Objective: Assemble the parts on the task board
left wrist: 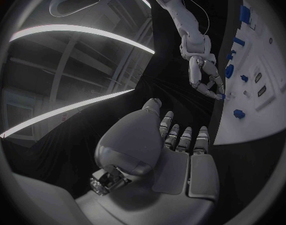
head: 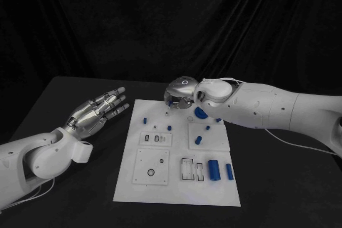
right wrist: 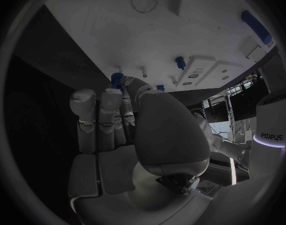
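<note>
The white task board (head: 178, 156) lies in the middle of the table with several blue parts on it. My right hand (head: 180, 93) hangs over the board's far edge, fingers pointing down, and pinches a small blue part (head: 171, 105) at its fingertips. The left wrist view shows that hand (left wrist: 204, 74) with the blue part (left wrist: 222, 96) at its tips, just above the board (left wrist: 268, 60). My left hand (head: 96, 112) hovers flat left of the board, fingers spread and holding nothing. A blue gear (head: 200, 113) lies beside the right hand.
A thick blue cylinder (head: 213, 169) and a long blue pin (head: 229, 171) lie at the board's near right. Small blue pegs (head: 145, 120) (head: 169, 127) stand near the far left. Raised white blocks with slots (head: 153, 138) and a ring recess (head: 151, 172) sit on the board.
</note>
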